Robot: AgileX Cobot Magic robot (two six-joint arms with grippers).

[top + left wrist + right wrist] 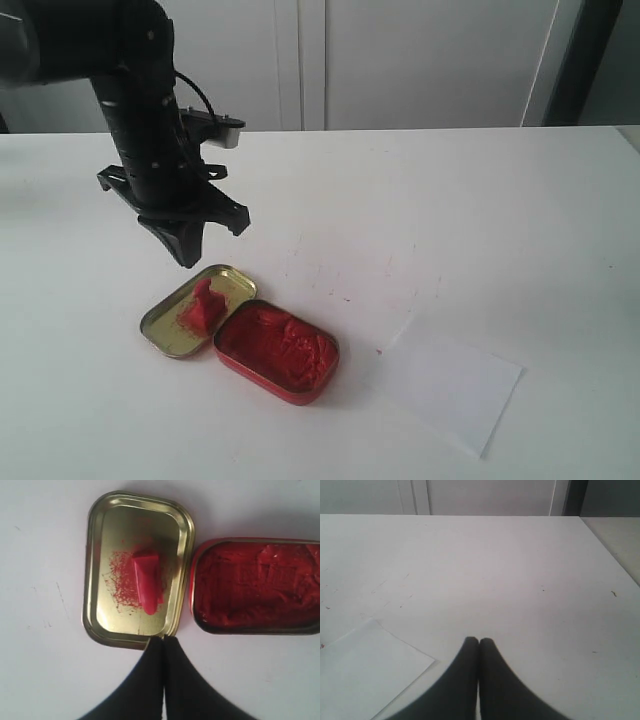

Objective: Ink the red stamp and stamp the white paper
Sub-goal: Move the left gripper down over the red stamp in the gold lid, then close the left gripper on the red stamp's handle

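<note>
White table (470, 190) with gold tin lid (168, 335), red ink tin (250, 377) just beside it, white paper (455, 390) apart.

There were one red stamp (146, 581), one gold lid (131, 524), one tin of red ink paste (192, 587) and one white paper (455, 387).

The lid (135, 525) is thin gold-toned metal, polished and reflective, its floor dulled by a dry, scratchy red smear. The red stamp (147, 582) lying in the lid is smooth, glossy plastic. Just beside the lid, the tin (192, 595) has a shiny metal rim, and its ink paste (250, 585) looks thick, wet and furrowed. The white paper (455, 388), well apart from the lid, is thin and matt. The counter (450, 190) is smooth, matt, faintly scuffed. The fingers (145, 685) high above the lid are matt black.
</note>
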